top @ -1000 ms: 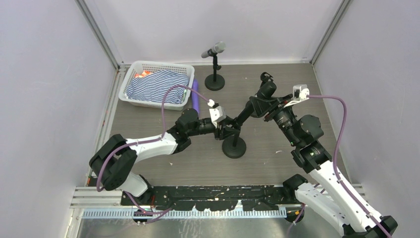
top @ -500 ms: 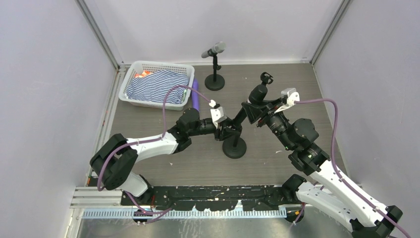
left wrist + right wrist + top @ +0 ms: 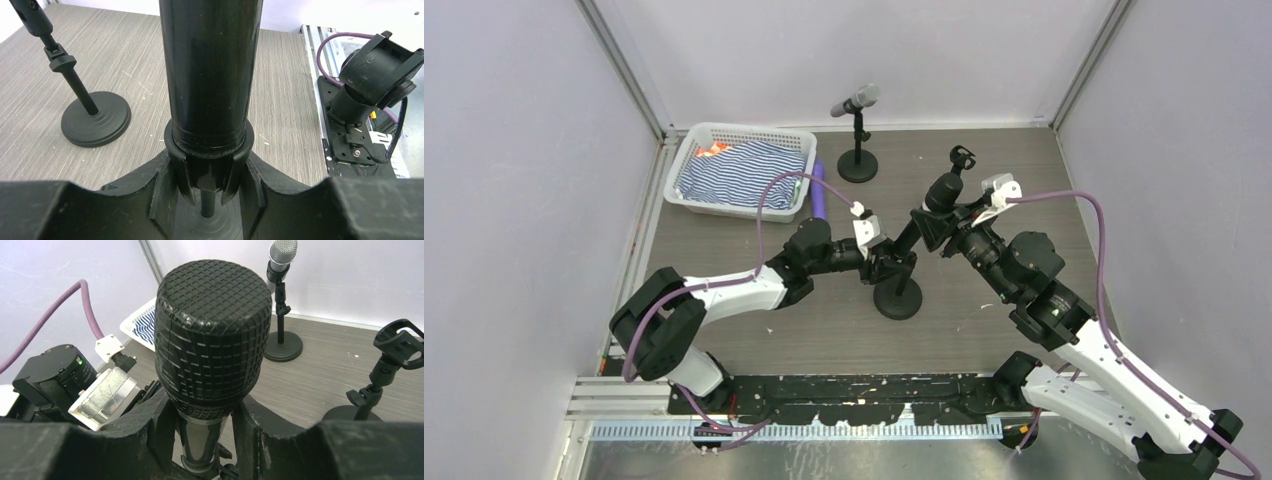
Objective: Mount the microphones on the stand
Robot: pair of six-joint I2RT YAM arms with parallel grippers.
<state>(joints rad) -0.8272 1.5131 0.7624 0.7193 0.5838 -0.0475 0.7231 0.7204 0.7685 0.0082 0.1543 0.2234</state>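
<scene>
A black microphone stands tilted in the clip of the middle stand. My left gripper is shut on that clip, with the microphone body rising out of it and the thin stand rod below. My right gripper is closed around the microphone handle just under its gridded head. In the wrist views, the left gripper flanks the clip collar and the right gripper flanks the handle.
A second stand with a silver-headed microphone is at the back, also in the right wrist view. A third stand with an empty clip is just behind my right arm. A white basket with striped cloth is at back left, a purple tube beside it.
My right gripper has moved left and toward the middle stand with the black microphone, bringing its head closer over the clip. My left gripper has stayed on the clip.
</scene>
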